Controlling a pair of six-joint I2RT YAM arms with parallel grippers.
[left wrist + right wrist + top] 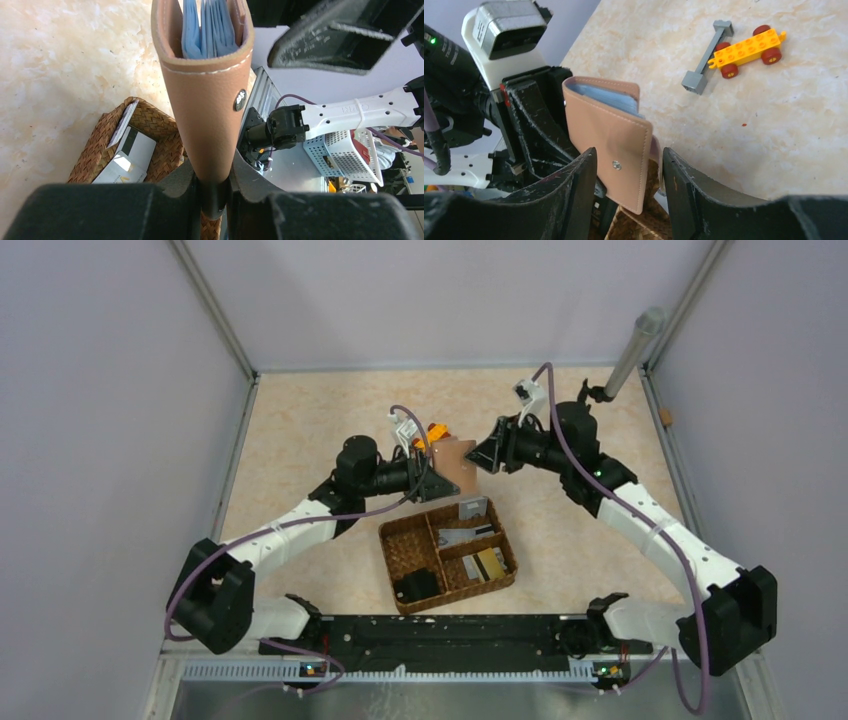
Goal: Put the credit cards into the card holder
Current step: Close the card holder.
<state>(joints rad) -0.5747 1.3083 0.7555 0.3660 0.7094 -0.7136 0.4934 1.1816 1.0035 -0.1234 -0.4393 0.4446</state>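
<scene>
Nearest the arm bases sits the basket (390,565), a woven brown tray with compartments. Its near-left compartment has a black block (415,586). The cards (466,536) lie in its other compartments: grey ones in the middle right, a gold one with pale ones beside it near the right wall, and one more leaning in the far compartment. All are loose in the basket and none is in the holder (455,468). The holder hangs in the air just beyond the basket's far edge, clear of the table (300,440). It is folded and stands on edge. The left gripper (215,197), reaching in from the basket's left, has its fingers closed tight on the holder's lower edge. From that wrist the tan leather rises straight up, with the snap (240,100) on one face and the blue pockets (207,27) showing at the free edge. The right gripper (630,152) comes in from the basket's far right with its fingers spread. They straddle the holder's corner, with a gap showing on one side, and whether the other finger touches the leather I cannot tell. Farther from the basket, past the holder, an orange toy car (746,50) lies on the table, with a grey bar (706,62) lying loose by one end.
</scene>
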